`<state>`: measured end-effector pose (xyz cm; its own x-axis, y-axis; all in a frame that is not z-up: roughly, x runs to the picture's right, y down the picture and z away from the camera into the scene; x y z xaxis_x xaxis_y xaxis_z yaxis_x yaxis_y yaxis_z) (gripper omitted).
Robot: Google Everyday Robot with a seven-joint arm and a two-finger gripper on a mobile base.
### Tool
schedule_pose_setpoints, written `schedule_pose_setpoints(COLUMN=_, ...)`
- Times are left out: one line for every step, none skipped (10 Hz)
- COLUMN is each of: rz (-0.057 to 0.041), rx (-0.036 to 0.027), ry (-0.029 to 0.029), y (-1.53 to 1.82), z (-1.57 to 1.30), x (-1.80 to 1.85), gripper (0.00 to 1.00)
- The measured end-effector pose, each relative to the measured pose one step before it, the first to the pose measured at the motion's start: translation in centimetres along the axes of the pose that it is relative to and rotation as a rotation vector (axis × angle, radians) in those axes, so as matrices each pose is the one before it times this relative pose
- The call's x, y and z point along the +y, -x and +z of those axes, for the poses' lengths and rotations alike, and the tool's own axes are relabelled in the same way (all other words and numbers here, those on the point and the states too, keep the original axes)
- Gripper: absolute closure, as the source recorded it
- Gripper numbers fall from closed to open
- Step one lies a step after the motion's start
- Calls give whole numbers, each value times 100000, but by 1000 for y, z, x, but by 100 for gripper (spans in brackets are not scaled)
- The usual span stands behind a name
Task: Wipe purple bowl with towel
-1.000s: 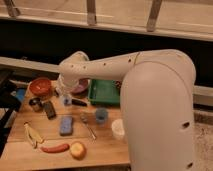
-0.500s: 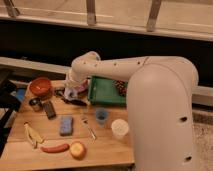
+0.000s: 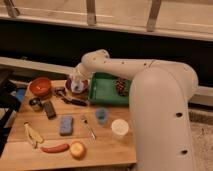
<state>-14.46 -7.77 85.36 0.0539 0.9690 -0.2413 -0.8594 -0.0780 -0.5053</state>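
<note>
The purple bowl [image 3: 82, 90] sits at the back of the wooden table [image 3: 50, 160], just left of a green tray. My gripper [image 3: 77, 83] is at the end of the white arm, directly over the bowl and well above it, hiding most of the inside. A small pale patch [image 3: 75, 87] at the gripper may be the towel; I cannot tell for sure.
The green tray [image 3: 102, 92] holds a dark object [image 3: 121, 86]. An orange bowl [image 3: 40, 86], metal cup [image 3: 35, 103], black brush [image 3: 72, 100] and black phone [image 3: 49, 109] lie left. In front are a blue sponge [image 3: 66, 125], utensil [image 3: 89, 127], blue cup [image 3: 102, 115], white cup [image 3: 120, 128], banana [image 3: 32, 135], red chili [image 3: 55, 148] and apple [image 3: 78, 149].
The arm has swung right and toward the back, bringing the gripper from left of the bowl to over it. The objects on the table have not moved.
</note>
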Motion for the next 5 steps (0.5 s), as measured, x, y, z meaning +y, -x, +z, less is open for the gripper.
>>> schedule_pose_setpoints(rz=544, rx=71, ry=-209, y=1190, z=23, x=-1051, gripper=100)
schedule_pose_setpoints(rz=-424, rx=1692, ry=544, y=1453, z=356, x=-729, gripper=100)
schedule_pose_setpoints(rz=-1093, rx=2551, ry=1532, y=1096, z=489, x=12, gripper=100)
schedule_pose_setpoints(rz=-565, rx=1342, ry=881, y=577, z=164, x=-219, gripper=100)
schedule_pose_setpoints(rz=-300, rx=789, ry=442, y=399, z=-78, x=-404, gripper=100)
